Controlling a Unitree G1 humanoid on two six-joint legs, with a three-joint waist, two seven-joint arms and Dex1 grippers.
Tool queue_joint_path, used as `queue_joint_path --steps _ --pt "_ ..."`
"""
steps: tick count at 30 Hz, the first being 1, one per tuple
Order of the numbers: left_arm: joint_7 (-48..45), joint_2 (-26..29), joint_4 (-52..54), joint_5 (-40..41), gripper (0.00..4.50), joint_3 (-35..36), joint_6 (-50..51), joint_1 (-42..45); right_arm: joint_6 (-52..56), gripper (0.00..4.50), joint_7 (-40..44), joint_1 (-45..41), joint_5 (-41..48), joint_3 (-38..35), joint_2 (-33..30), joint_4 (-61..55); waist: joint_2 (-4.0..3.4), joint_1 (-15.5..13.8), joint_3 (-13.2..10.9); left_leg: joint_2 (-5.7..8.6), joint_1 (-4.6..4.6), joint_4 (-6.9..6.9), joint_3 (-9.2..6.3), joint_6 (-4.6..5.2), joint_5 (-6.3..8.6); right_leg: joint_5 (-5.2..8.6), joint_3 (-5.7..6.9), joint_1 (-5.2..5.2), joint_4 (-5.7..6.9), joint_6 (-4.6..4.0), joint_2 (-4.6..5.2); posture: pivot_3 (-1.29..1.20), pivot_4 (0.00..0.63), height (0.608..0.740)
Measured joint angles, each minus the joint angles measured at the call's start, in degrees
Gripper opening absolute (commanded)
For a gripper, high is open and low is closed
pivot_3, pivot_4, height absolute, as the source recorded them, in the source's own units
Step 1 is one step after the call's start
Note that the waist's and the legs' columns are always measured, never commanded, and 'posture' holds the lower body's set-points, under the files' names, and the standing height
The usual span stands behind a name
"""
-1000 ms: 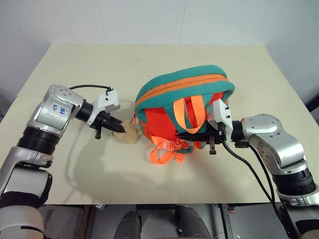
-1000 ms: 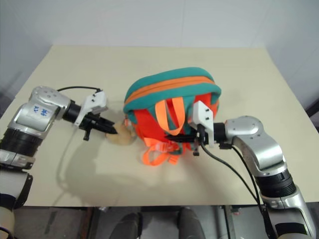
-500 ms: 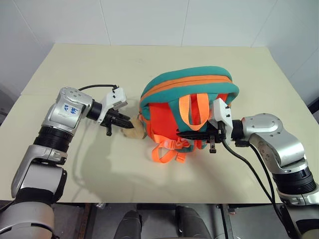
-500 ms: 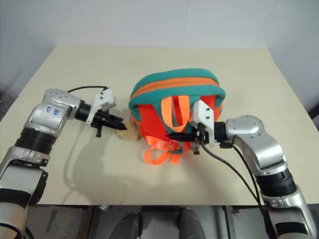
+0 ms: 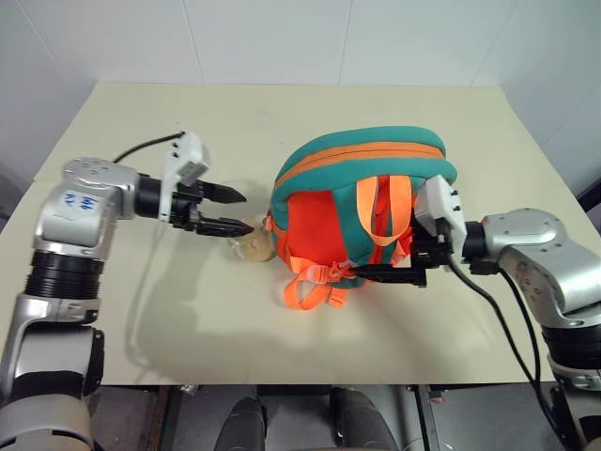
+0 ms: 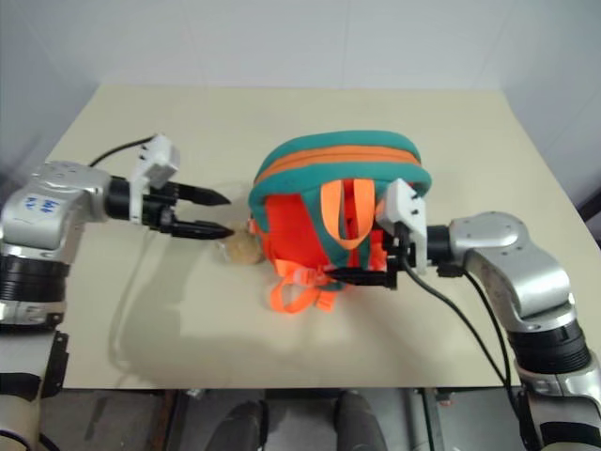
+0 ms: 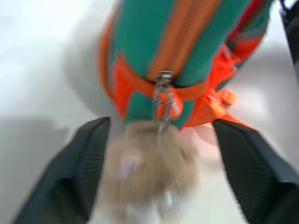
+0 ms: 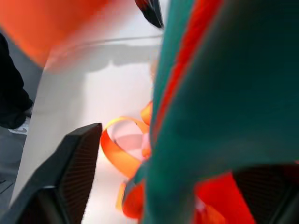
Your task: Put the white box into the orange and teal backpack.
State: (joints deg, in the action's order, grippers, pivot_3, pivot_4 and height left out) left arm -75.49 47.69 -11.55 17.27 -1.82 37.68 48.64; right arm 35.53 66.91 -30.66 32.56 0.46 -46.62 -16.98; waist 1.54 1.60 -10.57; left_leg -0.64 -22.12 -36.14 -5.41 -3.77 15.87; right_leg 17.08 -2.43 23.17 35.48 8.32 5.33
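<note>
Backpack [image 5: 362, 202] upright at table [image 5: 282, 122] centre, a gripper on either side.
Left gripper [image 5: 235, 210], at the backpack's nine o'clock, has fingers spread just above the plush toy [image 5: 254, 246]. Right gripper [image 5: 371, 272], at four o'clock, has fingers spread around the backpack's teal side [image 8: 205, 116]; the orange webbing [image 5: 315, 287] trails at six o'clock.

The small orange fabric backpack with teal top [image 5: 362, 202] stands zipped, so its inside is hidden. In the left wrist view the tan plush toy [image 7: 149, 168] hanging below the backpack's zipper pull [image 7: 163, 93] is blurred, its shape unclear. In the right wrist view the backpack's teal and orange fabric lies blurred between the right gripper's fingers [image 8: 77, 163], and the far finger is mostly hidden behind it.
</note>
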Motion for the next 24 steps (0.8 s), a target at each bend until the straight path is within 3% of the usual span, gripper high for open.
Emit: queue_joint_path --steps 13,16,21,24 --pt "-3.9 7.8 -2.7 5.3 4.47 10.6 -5.0 -10.4 -3.1 4.5 2.7 7.4 0.0 -10.2 -8.6 4.2 0.0 -0.2 0.0 0.0 0.0 -0.02 0.07 0.04 0.02 0.01 -0.01 -0.02 -0.03 -0.01 0.02 0.0 0.15 0.74" --pt "-4.6 9.0 -4.2 7.2 4.47 16.5 -8.5 -17.6 -7.8 4.5 4.0 12.6 -2.3 -15.0 -11.9 9.4 -0.01 -0.1 0.0 -0.01 0.01 0.06 0.17 0.11 0.07 0.01 -0.04 0.0 -0.11 -0.02 0.04 0.0 0.15 0.74" --pt "-3.7 6.0 -3.7 11.2 4.47 26.6 -16.9 -24.1 -13.4 4.5 3.7 12.9 -4.4 -20.4 -12.5 19.3 -0.01 0.0 0.0 -0.05 0.07 0.02 0.4 0.12 0.08 0.01 -0.09 0.04 -0.06 -0.03 0.11 0.0 0.15 0.74" --pt "-4.5 4.8 -2.8 13.3 4.47 28.6 -19.5 -27.0 -17.0 4.5 3.9 9.5 -5.7 -21.1 -12.7 27.0 -0.01 0.0 0.0 -0.04 0.31 0.03 0.56 0.12 0.07 0.0 -0.2 -0.08 -0.2 -0.03 0.13 0.0 0.15 0.74"
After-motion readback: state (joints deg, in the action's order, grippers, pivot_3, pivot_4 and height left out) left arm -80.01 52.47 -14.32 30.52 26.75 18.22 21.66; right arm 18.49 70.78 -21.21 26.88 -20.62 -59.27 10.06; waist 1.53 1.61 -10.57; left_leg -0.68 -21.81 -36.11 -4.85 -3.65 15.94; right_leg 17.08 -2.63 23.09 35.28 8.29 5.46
